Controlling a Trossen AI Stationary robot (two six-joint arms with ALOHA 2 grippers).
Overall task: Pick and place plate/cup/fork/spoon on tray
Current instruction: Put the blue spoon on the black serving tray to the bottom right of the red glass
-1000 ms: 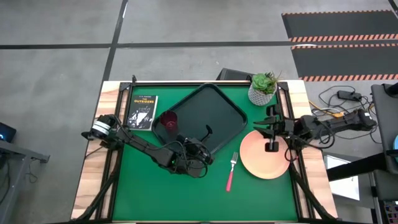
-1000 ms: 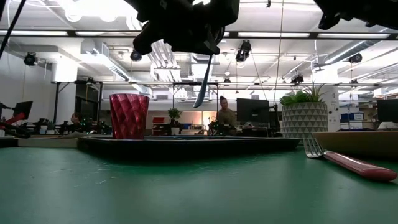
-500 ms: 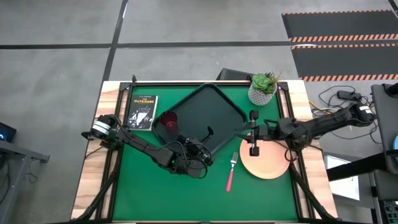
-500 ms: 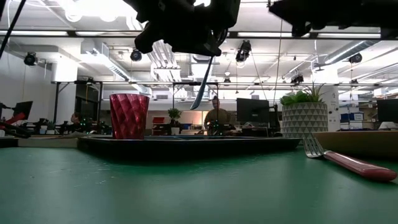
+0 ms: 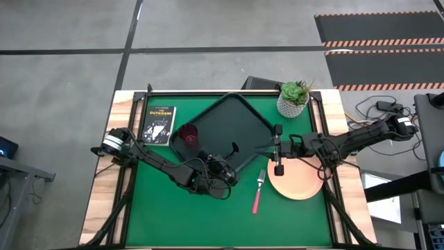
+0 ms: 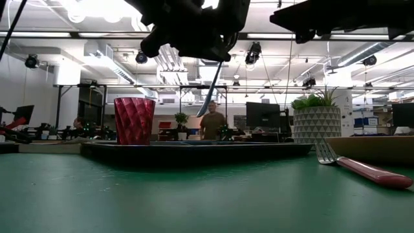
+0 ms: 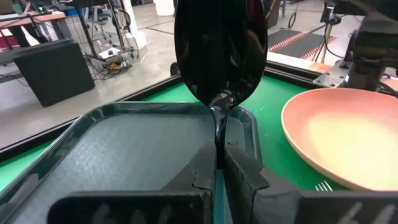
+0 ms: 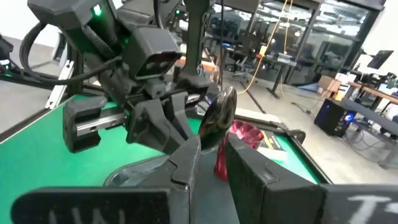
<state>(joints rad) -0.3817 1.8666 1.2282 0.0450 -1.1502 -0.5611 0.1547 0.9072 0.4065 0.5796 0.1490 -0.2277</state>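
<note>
Two arms work over a green table [image 5: 180, 215] where a black tray [image 5: 243, 121] sits at an angle toward the far side. Left gripper [image 5: 225, 163] hangs over the tray's near edge, its fingers [image 7: 239, 177] pinched tight on the spoon [image 7: 221, 56], which stands bowl-up above the tray in the left wrist view and shows in the low view as a slim curved shape [image 6: 211, 90] hanging clear above the tray [image 6: 194, 150]. Right gripper [image 5: 277, 149] reaches in from the right, above the gap between the tray and the plate [image 5: 302, 180], its fingers [image 8: 249, 168] close together, a narrow gap between them, with nothing held; its wrist view looks straight at the left gripper [image 8: 186, 109] and the spoon bowl [image 8: 217, 118]. Peach-pink plate lies on the table to the right of the tray, just beside it. Fork [image 5: 257, 191] lies on the green surface, between the plate and the left gripper, tines toward the tray; in the low view it rests flat at right [image 6: 362, 169]. Maroon cup [image 5: 188, 133] stands upright in the tray's left corner [image 6: 134, 120]. Beside that corner lies a small black book [image 5: 159, 125], and a potted plant [image 5: 294, 97] stands at the far right of the table. In the room behind, a person [image 6: 211, 123] stands among desks.
</note>
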